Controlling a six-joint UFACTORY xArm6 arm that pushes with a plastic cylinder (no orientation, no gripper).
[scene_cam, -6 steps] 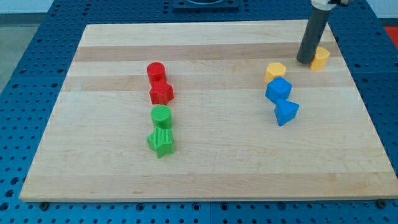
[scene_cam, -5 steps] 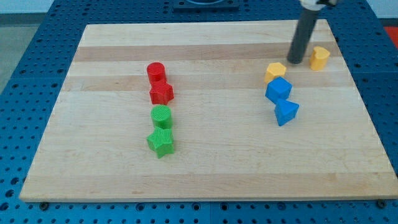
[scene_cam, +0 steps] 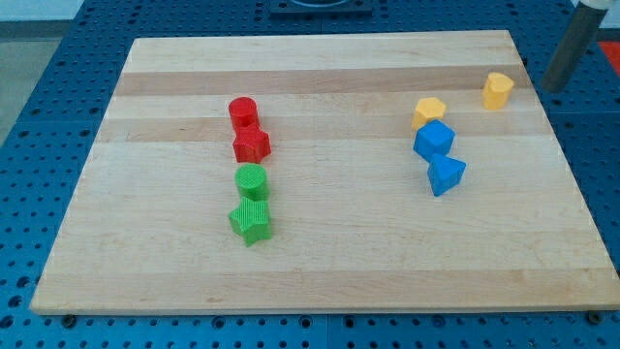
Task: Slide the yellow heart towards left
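And here is the board point(scene_cam: 320, 262), pale wood on a blue pegged table point(scene_cam: 48, 116), with every block sitting still. My tip point(scene_cam: 555, 87) is out at the view's right, just past the board's right edge, at the level of the yellow heart point(scene_cam: 498, 90). The rod point(scene_cam: 571, 48) rises from it toward the view's top right corner and runs out of the picture. There is no pincer on this arm, just the bare rod, so nothing spreads, presses or pinches.

The yellow heart sits near the board's top right corner, to the left of the tip, with a clear gap between them. They are near, not touching.

Down and to the left of the heart, apart from it, the yellow hexagon point(scene_cam: 428, 111) heads a short column. Just below it is the blue cube point(scene_cam: 434, 142), and the two look to be touching. Below that, the blue wedge point(scene_cam: 446, 174) sits against the cube, shifted a little to the view's right.

Over on the left half, well apart from all that, a second column runs down the board. The red cylinder point(scene_cam: 242, 112) is on top, the red star point(scene_cam: 252, 145) right under it and touching. Then the green cylinder point(scene_cam: 251, 181), just below the red star, and the green star point(scene_cam: 251, 222) against it at the bottom.
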